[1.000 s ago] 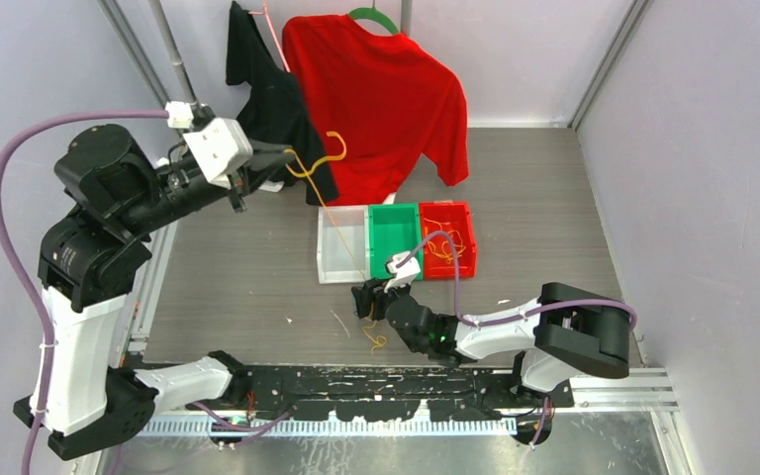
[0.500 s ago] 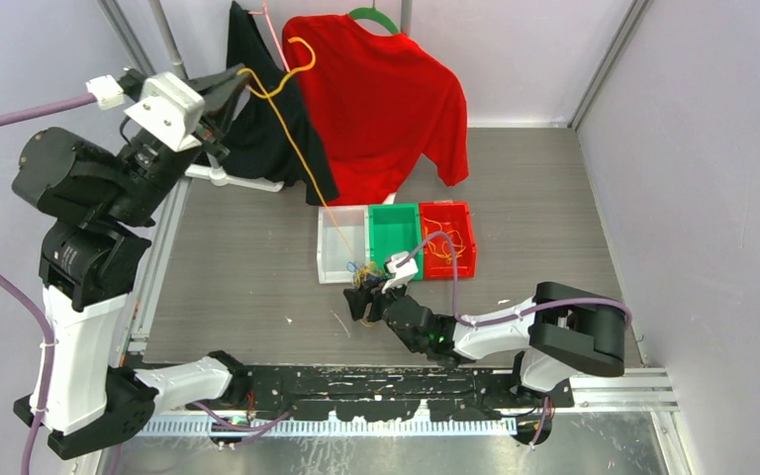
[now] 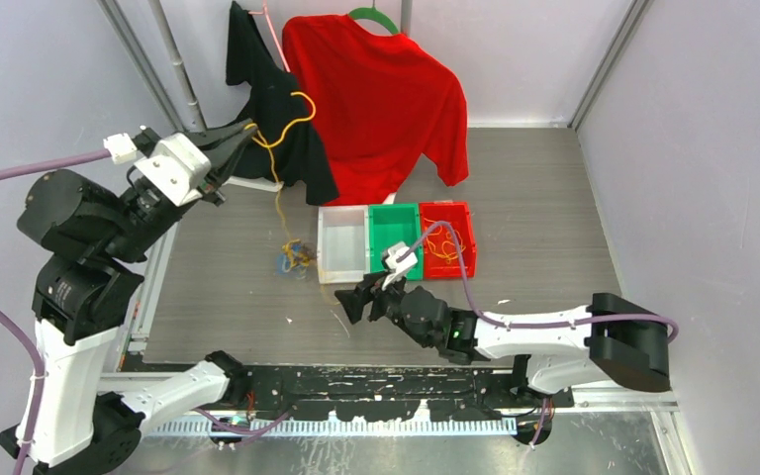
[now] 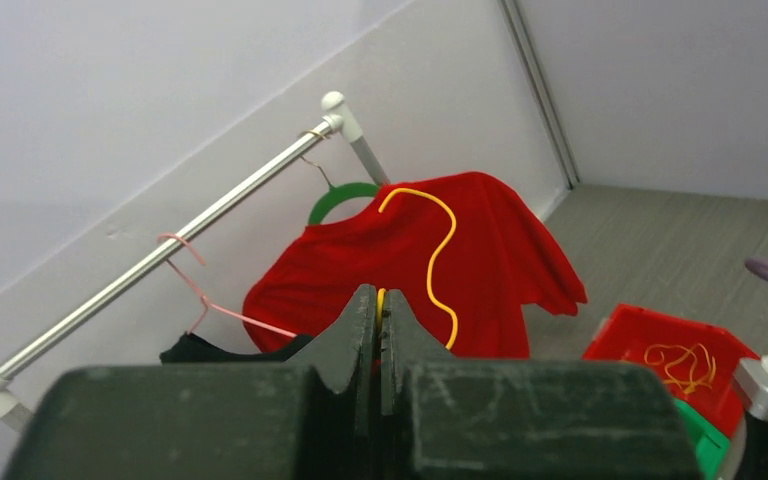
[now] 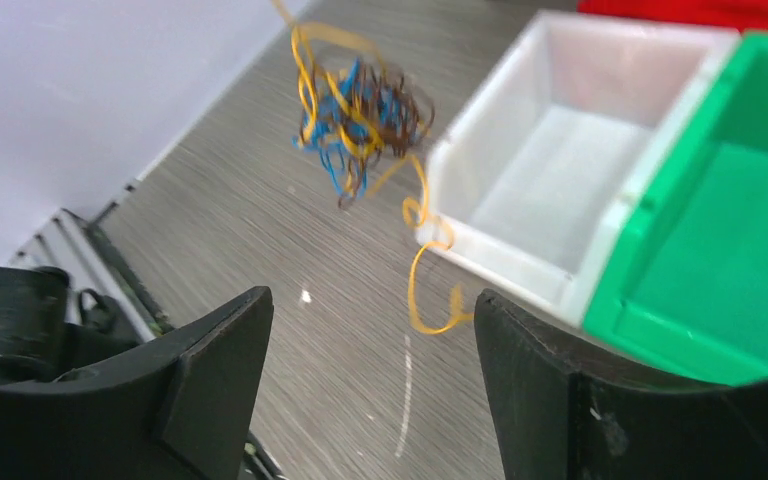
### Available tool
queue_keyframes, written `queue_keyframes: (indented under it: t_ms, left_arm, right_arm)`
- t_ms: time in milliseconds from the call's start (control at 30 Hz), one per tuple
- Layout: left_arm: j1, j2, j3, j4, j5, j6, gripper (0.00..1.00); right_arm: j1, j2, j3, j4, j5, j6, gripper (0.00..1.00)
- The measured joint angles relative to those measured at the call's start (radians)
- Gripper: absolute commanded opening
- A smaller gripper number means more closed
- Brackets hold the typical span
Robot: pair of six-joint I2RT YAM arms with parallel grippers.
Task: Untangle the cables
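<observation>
Seen from above, the left gripper (image 3: 245, 131), raised at ten o'clock in the view, is clenched on one yellow cable (image 3: 279, 134). The cable drops from it to a small knot (image 3: 295, 259) of yellow, blue and brown strands. The knot sits just beside the white bin (image 3: 341, 275), at its nine o'clock; whether it touches the table (image 3: 228, 297) cannot be told. The right gripper (image 3: 356, 300) hovers low at the bin's six o'clock, jaws released and holding nothing, facing the knot. To do this step well, the left arm likely needs a firm, steady hold while the right closes on the blue or brown strands rather than the yellow one. It should then draw them gently away, clear of the bin's edge. By count there is one knot in three colours and three bins: white, green (image 3: 396, 208) and red (image 3: 471, 242). The red bin holds loose yellow strands, too fine to number. One red shirt (image 3: 376, 99) and one black shirt (image 3: 267, 99) hang at twelve o'clock.
</observation>
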Motion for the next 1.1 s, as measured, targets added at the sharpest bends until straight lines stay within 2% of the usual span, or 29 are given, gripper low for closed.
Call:
queue_keyframes:
  t_ms: [233,500,567,667,733,800,867,933,1033,1100]
  left_arm:
    - [0.0,-0.026,-0.069,-0.049,0.029,0.0,0.0]
    - [0.0,-0.043,-0.083,-0.107,0.047,-0.001,0.0]
    - [0.0,-0.054,-0.083,-0.117,0.054,-0.002,0.0]
    - [0.0,-0.068,-0.083,-0.13,0.06,-0.004,0.0]
    - [0.0,-0.077,-0.085,-0.137,0.065,-0.004,0.0]
    - [0.0,-0.093,-0.087,-0.145,0.071,-0.005,0.0]
    - [0.0,-0.105,-0.087,-0.15,0.074,-0.006,0.0]
    - [0.0,-0.114,-0.092,-0.151,0.078,-0.008,0.0]
    - [0.0,-0.13,-0.126,-0.151,0.08,-0.021,0.02]
    - [0.0,-0.146,-0.171,-0.151,0.079,-0.032,0.21]
  right_arm:
    - [0.0,-0.004,0.181,-0.091,-0.108,-0.098,0.81]
    - [0.0,0.164,0.388,-0.142,-0.23,-0.174,0.77]
    - [-0.004,0.201,0.413,-0.149,-0.241,-0.188,0.7]
    - [-0.011,0.231,0.42,-0.165,-0.233,-0.201,0.53]
    - [-0.019,0.239,0.42,-0.175,-0.203,-0.212,0.39]
    - [-0.025,0.239,0.418,-0.176,-0.164,-0.225,0.2]
    - [-0.03,0.238,0.411,-0.167,-0.134,-0.24,0.07]
    - [-0.037,0.236,0.402,-0.166,-0.122,-0.245,0.01]
    - [-0.042,0.227,0.396,-0.174,-0.126,-0.248,0.01]
    - [-0.041,0.212,0.391,-0.183,-0.135,-0.247,0.01]
